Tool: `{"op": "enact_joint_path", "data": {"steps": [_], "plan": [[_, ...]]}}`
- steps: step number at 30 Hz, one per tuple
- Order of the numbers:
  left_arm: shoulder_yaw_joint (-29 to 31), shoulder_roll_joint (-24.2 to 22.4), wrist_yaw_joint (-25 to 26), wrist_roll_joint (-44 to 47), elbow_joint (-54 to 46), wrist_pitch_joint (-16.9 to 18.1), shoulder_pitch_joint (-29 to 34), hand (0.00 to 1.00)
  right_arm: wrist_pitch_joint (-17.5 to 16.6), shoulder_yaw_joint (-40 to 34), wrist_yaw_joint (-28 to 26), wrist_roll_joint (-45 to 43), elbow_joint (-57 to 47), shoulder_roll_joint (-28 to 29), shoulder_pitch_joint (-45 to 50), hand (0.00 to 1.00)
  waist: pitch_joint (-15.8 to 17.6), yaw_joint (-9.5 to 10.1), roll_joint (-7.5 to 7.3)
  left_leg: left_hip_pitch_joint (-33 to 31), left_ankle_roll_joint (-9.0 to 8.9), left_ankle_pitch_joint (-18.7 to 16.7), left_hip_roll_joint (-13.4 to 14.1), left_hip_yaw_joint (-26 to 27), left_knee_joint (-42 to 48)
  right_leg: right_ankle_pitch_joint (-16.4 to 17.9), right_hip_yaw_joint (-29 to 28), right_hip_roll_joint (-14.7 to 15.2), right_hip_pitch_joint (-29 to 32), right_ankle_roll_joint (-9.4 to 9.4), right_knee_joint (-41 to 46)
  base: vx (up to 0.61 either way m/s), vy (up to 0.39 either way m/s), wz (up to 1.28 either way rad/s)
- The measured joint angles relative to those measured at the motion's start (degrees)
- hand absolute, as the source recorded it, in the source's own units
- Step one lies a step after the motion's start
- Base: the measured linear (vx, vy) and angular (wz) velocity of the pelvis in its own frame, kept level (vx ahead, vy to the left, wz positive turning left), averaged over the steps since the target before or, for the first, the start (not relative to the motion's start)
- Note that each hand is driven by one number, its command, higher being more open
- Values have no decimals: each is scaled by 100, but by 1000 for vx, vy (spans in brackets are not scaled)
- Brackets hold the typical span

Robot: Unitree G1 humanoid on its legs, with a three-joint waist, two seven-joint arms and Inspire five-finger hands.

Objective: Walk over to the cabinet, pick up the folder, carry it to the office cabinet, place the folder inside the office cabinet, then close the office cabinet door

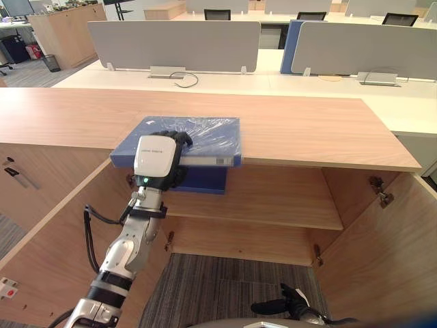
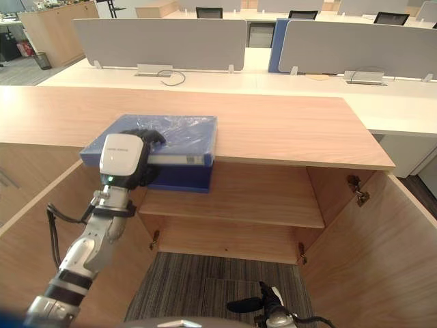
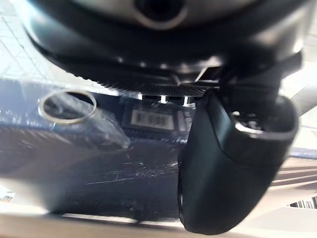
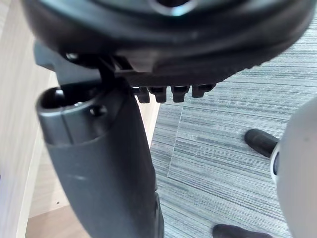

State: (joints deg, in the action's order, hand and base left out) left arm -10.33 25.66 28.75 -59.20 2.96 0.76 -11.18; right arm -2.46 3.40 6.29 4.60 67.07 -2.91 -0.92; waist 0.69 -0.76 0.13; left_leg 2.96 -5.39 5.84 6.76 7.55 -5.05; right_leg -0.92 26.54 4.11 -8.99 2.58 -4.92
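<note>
Folder: the blue folder [image 1: 208, 133], wrapped in clear film, is lying toward 9 o'clock on the cabinet top [image 1: 314, 130]. Its spine is overhanging the 6 o'clock edge, giving a thumb room.
Left hand: the left hand [image 1: 179, 142] is gripping the folder, fingers [image 1: 171, 137] curling over the cover and thumb [image 3: 233, 163] against the spine, apparently readying a lift.
Right hand: the right hand [image 1: 285, 304] is hanging at 5 o'clock above the carpet [image 1: 225, 287], fingers relaxed and holding nothing.
Cabinet doors: the cabinet doors [image 1: 389, 253] are standing open, exposing the shelf [image 1: 273, 198] below.

The blue folder [image 1: 208, 135], wrapped in clear film, lies flat atop the open wooden cabinet [image 1: 307, 130], spine overhanging the front edge, gripped there by my left hand [image 1: 175, 142].
</note>
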Motion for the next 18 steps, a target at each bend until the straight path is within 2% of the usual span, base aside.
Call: {"op": "enact_joint_path", "data": {"steps": [5,7,10,13,15,18], "plan": [[19,-17,2,0,-187,1,-131,0,15,-5,-3,3,2,-28,20,100,0,-61,-1,5,1,-1,-1,0,-1,-4,-3,4,0,2,-10,0,0,0],[-10,-43,-94,13,-434,12,-47,0,22,-5,-4,3,3,-51,40,100,0,-60,-1,5,2,-3,-3,-2,0,-4,-3,6,0,3,-10,0,0,0],[-75,-311,-307,321,-1366,97,404,0,31,-97,-10,-5,21,-59,60,100,0,-49,-1,-3,-3,-11,-6,-3,2,-3,-7,20,0,4,4,3,10,0],[-276,-758,-556,1423,-2452,583,948,0,67,-244,-13,-15,133,-58,66,100,-1,18,1,-6,0,-21,-6,-3,3,1,-8,20,0,4,6,0,0,0],[-410,-1013,-949,2778,-2929,1119,1263,0,103,-249,-55,-15,136,-78,70,100,-19,31,30,-7,0,-23,6,-8,2,5,-7,20,-3,1,7,0,0,0],[-390,-1078,-1291,4168,-3003,1321,1405,0,110,-249,-105,-18,144,-117,71,100,-59,36,91,-6,1,-24,17,-12,1,8,-8,13,-3,-1,8,0,0,0]]}}
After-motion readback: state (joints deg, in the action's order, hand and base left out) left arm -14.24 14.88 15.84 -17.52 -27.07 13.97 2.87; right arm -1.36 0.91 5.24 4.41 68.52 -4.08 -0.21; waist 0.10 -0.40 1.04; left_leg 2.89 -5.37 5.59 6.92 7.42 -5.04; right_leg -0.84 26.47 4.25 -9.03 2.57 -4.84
